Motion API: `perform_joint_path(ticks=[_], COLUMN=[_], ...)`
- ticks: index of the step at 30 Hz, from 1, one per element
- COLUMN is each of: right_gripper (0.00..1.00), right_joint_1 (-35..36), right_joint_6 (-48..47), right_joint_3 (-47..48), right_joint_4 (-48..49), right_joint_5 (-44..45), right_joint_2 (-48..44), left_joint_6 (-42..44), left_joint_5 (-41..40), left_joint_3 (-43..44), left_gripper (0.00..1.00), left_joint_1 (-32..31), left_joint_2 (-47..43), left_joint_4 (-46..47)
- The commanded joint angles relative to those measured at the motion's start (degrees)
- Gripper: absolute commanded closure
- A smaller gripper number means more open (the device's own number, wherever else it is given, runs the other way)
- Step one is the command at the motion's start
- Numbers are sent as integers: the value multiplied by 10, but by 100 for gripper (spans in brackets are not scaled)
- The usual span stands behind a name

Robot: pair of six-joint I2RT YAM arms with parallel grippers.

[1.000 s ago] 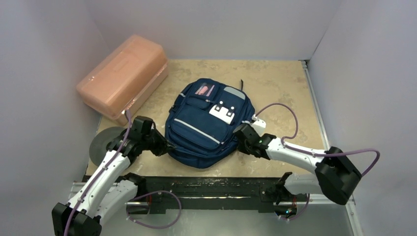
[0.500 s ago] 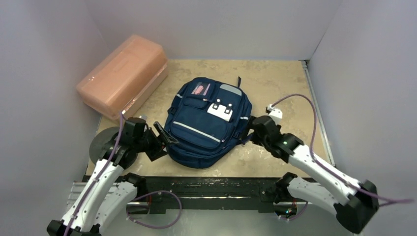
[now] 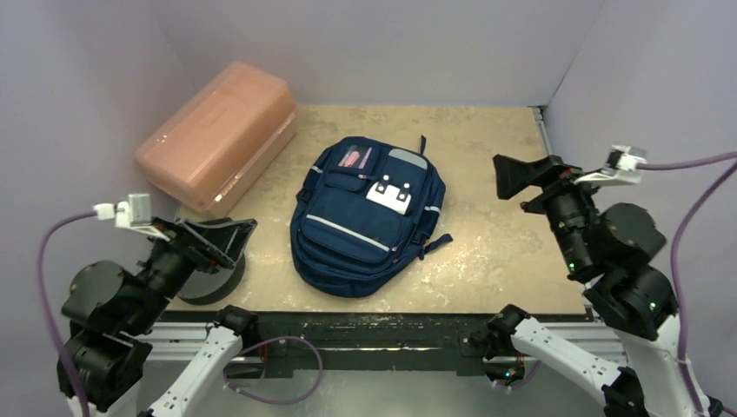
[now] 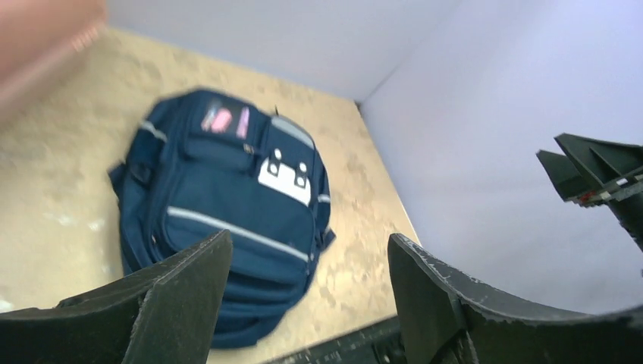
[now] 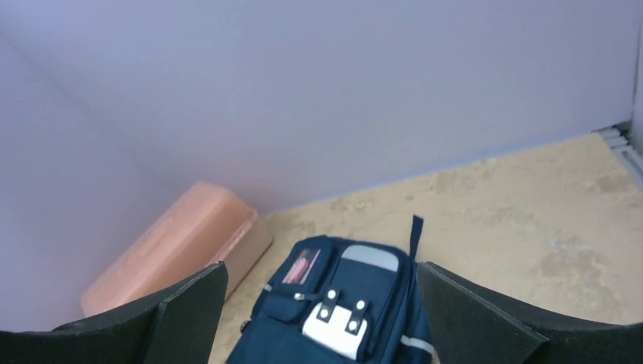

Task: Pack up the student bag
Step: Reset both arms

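The student bag (image 3: 365, 217) lies flat on the tan tabletop, front up. It is navy with grey stripes, a white patch with black dots and zipped front pockets. It also shows in the left wrist view, student bag (image 4: 227, 205), and the right wrist view, student bag (image 5: 341, 311). My left gripper (image 3: 235, 241) is raised well to the bag's left, open and empty. It points across the table, left gripper (image 4: 311, 296). My right gripper (image 3: 500, 178) hangs high to the bag's right, open and empty, right gripper (image 5: 320, 273). Neither gripper touches the bag.
A salmon-pink plastic box (image 3: 217, 135) stands at the back left against the wall, also seen as the pink box (image 5: 174, 250). A dark grey disc (image 3: 209, 282) lies at the table's front left under my left arm. Grey walls enclose the table on three sides.
Both grippers were shut at the bag's lower sides; they have opened, and both arms have drawn back and lifted away. The bag shifted slightly toward the back.
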Motion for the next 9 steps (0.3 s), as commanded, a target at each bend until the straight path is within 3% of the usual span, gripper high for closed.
perform_joint_path(ticks=[1,6,9], right_gripper=[1,1,1], right_joint_1=[-1,0,-1], right_joint_6=[-72,-95,-67], right_joint_3=[56,40,59], right_joint_4=[0,48,19], right_joint_5=[43,56,85], right_joint_2=[-12,-54,-51], left_joint_6=[107,132,133], left_joint_5=[-87,-131,-138], left_joint_3=[64,85,81], left_gripper=[26,26,27], left_joint_1=[3,3,3], left_joint_2=[-4,-19,-23], left_joint_4=[-8,-4,2])
